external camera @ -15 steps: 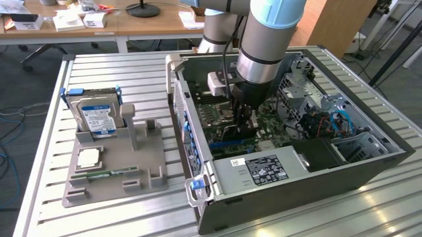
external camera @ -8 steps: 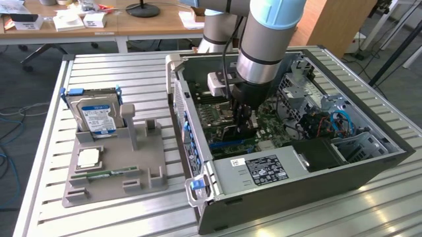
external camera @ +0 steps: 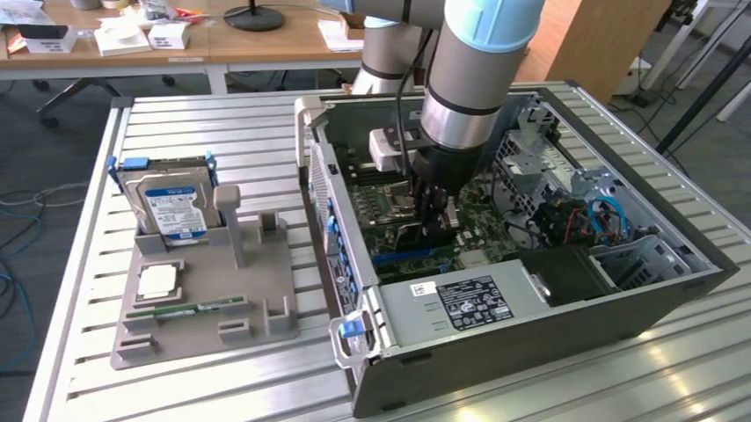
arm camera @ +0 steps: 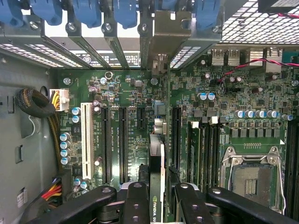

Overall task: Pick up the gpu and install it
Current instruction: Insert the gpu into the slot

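On a slatted metal table [external camera: 188, 123] before wooden desks [external camera: 276, 46], the tool [arm camera: 161, 201] clamps the gpu [arm camera: 157, 150] edge-on over the motherboard [arm camera: 131, 100].

The frame edge is cropping the thin black gpu card [arm camera: 156, 158] and the black gripper [arm camera: 160, 189] clamping it. A silver-blue arm [external camera: 470, 79] is covering some green motherboard [external camera: 484, 224].

We see open room above the case [external camera: 528, 365], so the gripper [external camera: 434, 211], holding the gpu [arm camera: 156, 163], fits in from the top. Down inside it is tight: blue clips [arm camera: 126, 11] on one side, the power box [external camera: 470, 303] and wires [external camera: 596, 220] near.
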